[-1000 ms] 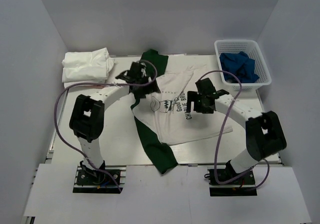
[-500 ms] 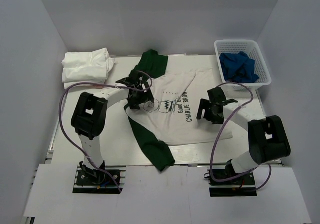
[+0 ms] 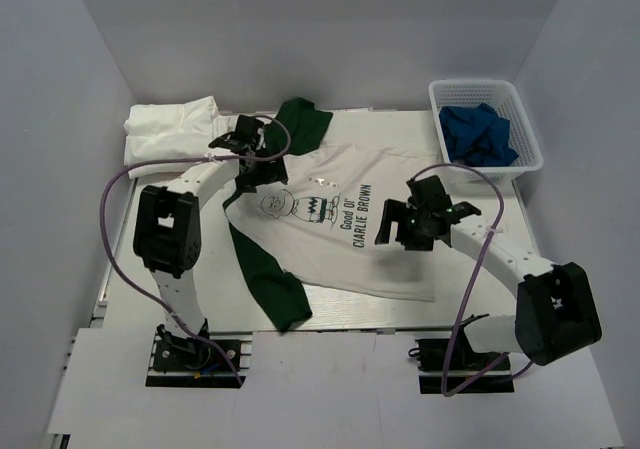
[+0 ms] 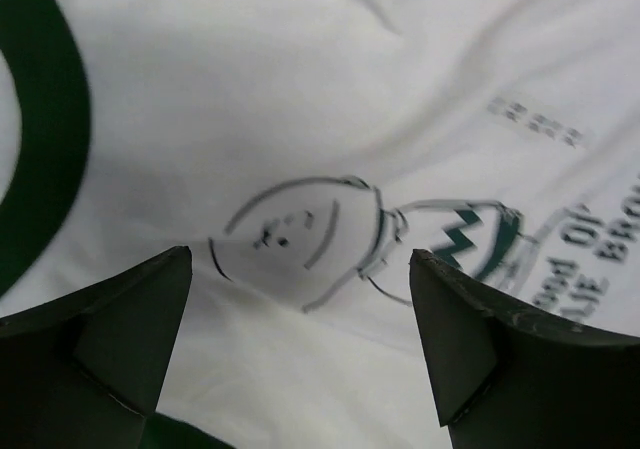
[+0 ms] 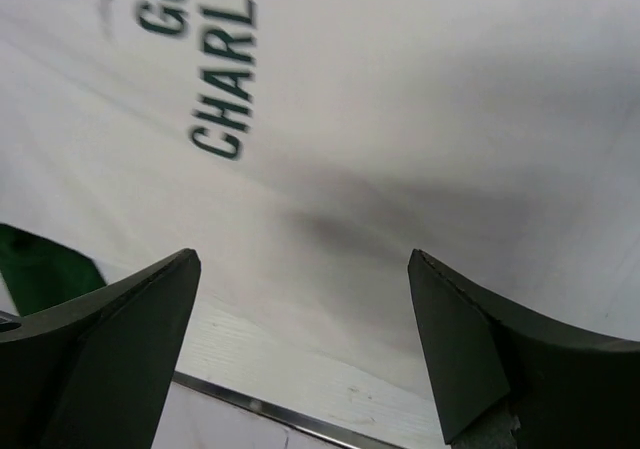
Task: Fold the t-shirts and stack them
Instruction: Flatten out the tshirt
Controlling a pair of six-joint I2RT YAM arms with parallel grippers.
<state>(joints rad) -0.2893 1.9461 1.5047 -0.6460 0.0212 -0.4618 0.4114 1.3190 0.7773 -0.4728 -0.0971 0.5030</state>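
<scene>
top view: fixed, high behind the arm bases, tilted down and forward; far off, takes in whole table (image 3: 215,294), both arms, spread tee (image 3: 340,259)
left wrist: looks down between left fingers (image 4: 110,349), very near the tee, cartoon head (image 4: 300,234) mid-frame
right wrist: looks down between right fingers (image 5: 110,349), near the tee, lettering (image 5: 225,89) upper left, table strip at bottom
shared: top and left wrist both show cartoon head; top and right wrist both show lettering; both wrist views catch part of lettering
</scene>
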